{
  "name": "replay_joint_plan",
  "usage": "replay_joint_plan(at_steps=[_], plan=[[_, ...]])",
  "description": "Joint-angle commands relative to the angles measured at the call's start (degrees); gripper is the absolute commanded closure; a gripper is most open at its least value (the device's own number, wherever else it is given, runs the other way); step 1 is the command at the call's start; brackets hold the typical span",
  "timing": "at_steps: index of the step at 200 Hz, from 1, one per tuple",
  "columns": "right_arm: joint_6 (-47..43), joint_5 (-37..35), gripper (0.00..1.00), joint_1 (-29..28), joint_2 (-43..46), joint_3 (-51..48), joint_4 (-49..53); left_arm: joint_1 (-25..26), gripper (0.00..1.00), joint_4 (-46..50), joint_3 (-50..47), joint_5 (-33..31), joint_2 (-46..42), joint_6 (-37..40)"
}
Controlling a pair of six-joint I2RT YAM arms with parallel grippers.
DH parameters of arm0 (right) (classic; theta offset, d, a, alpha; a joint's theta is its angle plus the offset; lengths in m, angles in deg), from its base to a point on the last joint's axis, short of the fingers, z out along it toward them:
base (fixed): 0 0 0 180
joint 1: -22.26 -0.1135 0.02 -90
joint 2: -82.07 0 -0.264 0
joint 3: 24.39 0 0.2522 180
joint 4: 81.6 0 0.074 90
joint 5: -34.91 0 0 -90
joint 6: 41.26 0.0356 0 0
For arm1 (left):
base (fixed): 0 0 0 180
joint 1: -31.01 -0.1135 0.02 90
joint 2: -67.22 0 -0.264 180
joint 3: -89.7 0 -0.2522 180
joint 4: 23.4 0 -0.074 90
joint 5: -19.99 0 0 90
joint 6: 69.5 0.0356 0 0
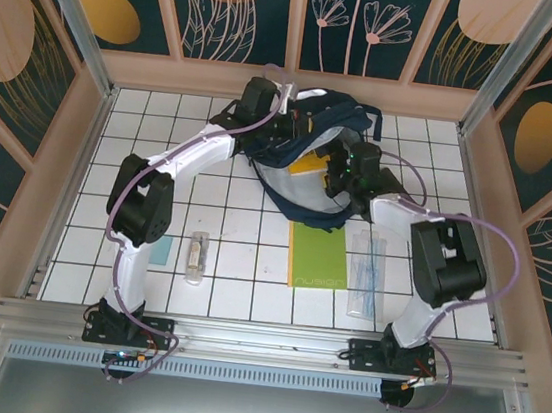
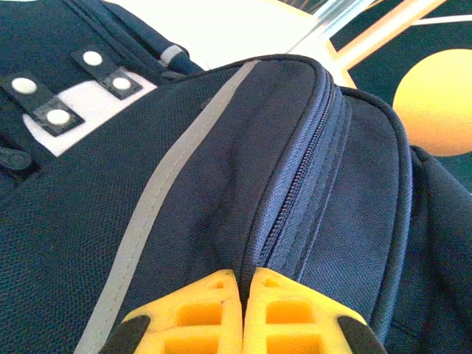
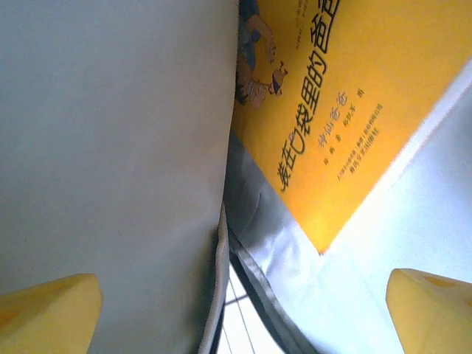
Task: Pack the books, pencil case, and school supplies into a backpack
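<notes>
With left fingers point(image 2: 199, 313) pinched on the backpack point(image 1: 341, 106) zip seam and right fingers point(image 3: 46, 313) spread inside its mouth: orange-yellow book point(image 3: 346, 88) in; green book point(image 1: 318, 257), clear sleeve point(image 1: 366, 271), tube packet point(image 1: 196, 255), teal card point(image 1: 161, 248) left on counter point(image 1: 246, 288). Barely begun.

A robotics lab cell: white gridded worktop point(image 1: 239, 262) boxed in by leaf-patterned wall panels point(image 1: 231, 0) and aluminium framing point(image 1: 259, 341).

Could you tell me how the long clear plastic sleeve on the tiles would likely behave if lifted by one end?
The long clear flat plastic sleeve looks thin, so it would probably sag when lifted. Its smooth clear surface may slip in a tool. Lying flat on the white tiled table, it should slide, not roll.
</notes>
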Motion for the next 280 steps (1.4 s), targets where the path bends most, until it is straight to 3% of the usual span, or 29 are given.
replay_joint_plan(at_steps=[1, 46, 83, 92, 114, 127, 161, 203, 245, 280], plan=[[-8.2, 1.5, 0.01, 0.6, 6.7, -2.3, 11.7, -1.4, 1.0, -4.6, 1.8, -4.4, 0.8, 0.2], [-26.8, -0.9, 0.03, 2.1, 19.0, -3.4, 36.0, -1.4, 1.0, -5.6, -2.0, -3.7, 0.3, -0.2], [-35.3, -0.6, 0.09, 1.7, 27.5, -9.5, 45.6, -1.3, 1.0, -6.1, -4.6, -2.2, -0.2, -1.3], [-35.9, -0.3, 0.1, 1.4, 29.2, -11.8, 45.7, -1.3, 0.97, -6.1, -5.5, -2.1, -0.5, -1.9], [-35.4, 1.9, 0.15, 0.8, 32.0, -17.4, 42.9, -1.3, 0.57, -6.3, -9.3, -3.3, -3.5, -2.8], [-34.9, 2.4, 0.16, -0.2, 32.9, -20.5, 40.4, -1.3, 0.47, -6.3, -12.4, -4.6, -6.3, -2.7], [-35.7, -3.0, 0.17, -2.7, 33.1, -24.3, 37.9, -1.3, 0.41, -4.0, -19.9, -6.5, -14.4, -2.5], [-40.6, -6.3, 0.18, -2.9, 30.2, -24.8, 34.0, -1.1, 0.4, -2.6, -32.3, -3.2, -20.8, -5.2], [-43.6, -7.5, 0.3, -3.3, 25.4, -23.9, 29.6, 1.3, 0.41, -4.5, -45.0, -3.5, -26.7, -8.2], [-44.6, -10.9, 0.33, -5.8, 20.5, -22.2, 29.2, 3.4, 0.41, -6.0, -49.9, -3.8, -28.2, -9.1]])
